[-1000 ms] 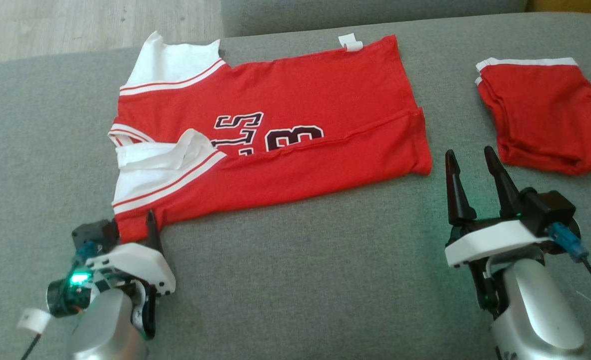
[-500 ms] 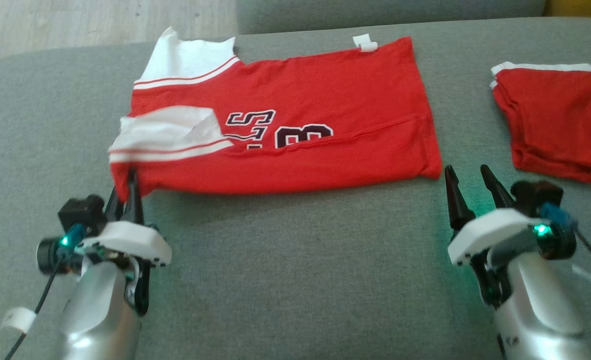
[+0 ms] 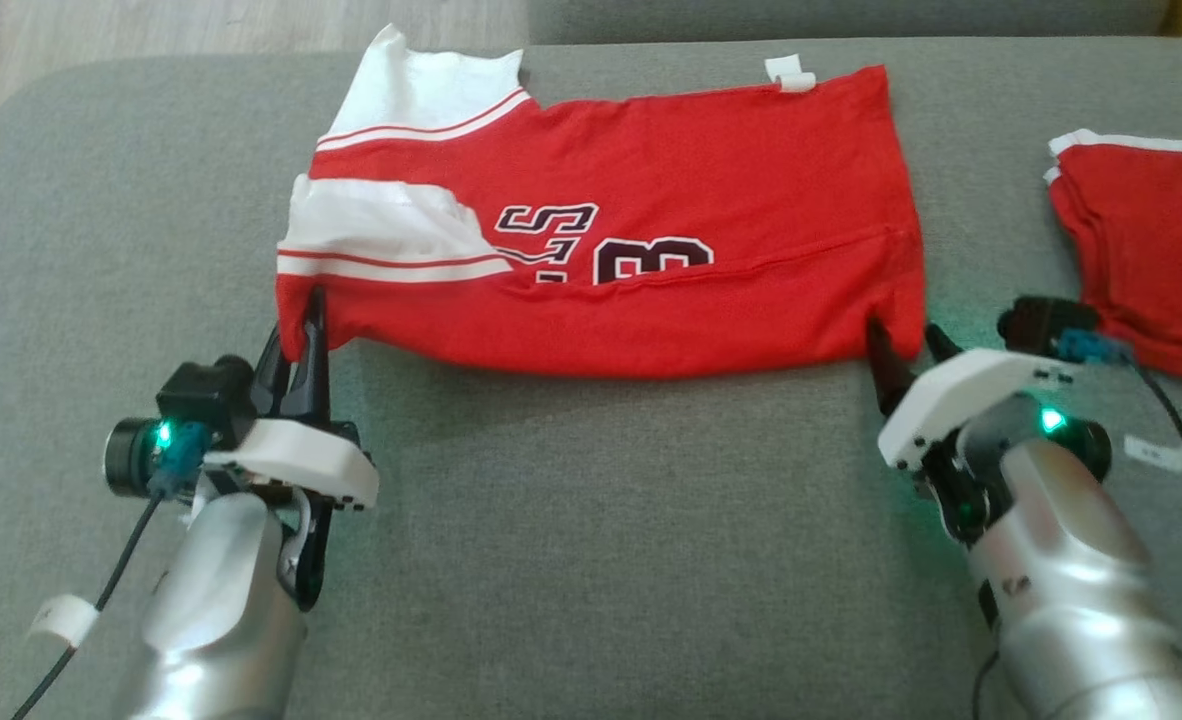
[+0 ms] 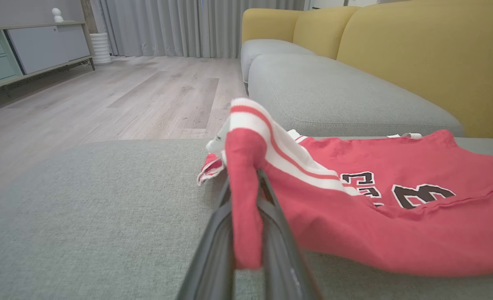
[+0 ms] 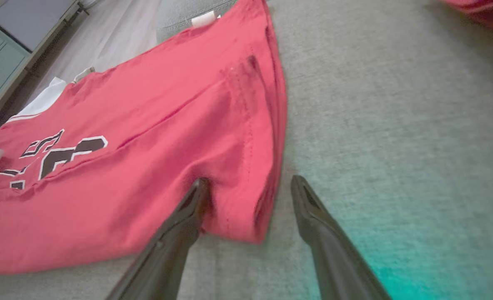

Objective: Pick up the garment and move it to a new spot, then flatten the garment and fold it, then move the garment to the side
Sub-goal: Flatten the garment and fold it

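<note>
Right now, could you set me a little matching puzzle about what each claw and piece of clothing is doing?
1 left gripper
2 right gripper
3 jersey
4 folded red garment

a open around a jersey corner
b far right, lying apart
c shut on the jersey
d spread across the grey cushion

Pairs: 1-c, 2-a, 3-d, 4-b

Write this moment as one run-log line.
left end effector: shut on jersey corner | right end effector: open, astride hem corner | jersey: near edge folded over
</note>
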Tool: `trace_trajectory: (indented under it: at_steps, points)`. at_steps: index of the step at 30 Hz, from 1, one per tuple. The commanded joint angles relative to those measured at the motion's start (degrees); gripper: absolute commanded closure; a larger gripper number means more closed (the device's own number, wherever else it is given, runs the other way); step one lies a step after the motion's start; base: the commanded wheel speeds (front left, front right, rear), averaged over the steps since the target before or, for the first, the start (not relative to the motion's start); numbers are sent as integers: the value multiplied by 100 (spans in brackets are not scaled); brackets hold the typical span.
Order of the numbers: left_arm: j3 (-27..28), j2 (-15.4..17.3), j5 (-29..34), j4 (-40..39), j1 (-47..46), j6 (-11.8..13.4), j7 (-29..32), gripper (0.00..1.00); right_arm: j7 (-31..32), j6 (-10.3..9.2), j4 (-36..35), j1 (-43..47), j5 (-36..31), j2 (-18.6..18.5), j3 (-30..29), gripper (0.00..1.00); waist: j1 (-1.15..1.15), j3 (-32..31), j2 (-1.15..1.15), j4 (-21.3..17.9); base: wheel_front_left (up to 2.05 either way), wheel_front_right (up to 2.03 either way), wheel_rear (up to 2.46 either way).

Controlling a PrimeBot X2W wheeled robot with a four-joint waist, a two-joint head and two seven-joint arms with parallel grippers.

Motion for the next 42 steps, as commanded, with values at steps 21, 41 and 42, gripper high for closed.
trace_trajectory:
  at_steps: [21, 41, 42]
  points:
    - [257, 307, -32, -333, 679, 95, -71, 100, -1135, 37, 920, -304, -496, 49, 872, 100, 0, -629, 0, -258, 0, 0, 0]
    - [119, 247, -273, -1431, 2367, 260, 340, 100, 441, 37, -1338, 1696, 328, -633, 979, 100, 0, -1432, 0, -462, 0, 0, 0]
    - [111, 250, -281, -1472, 2397, 271, 386, 100, 513, 37, -1476, 1792, 300, -649, 933, 100, 0, -1422, 0, -462, 0, 0, 0]
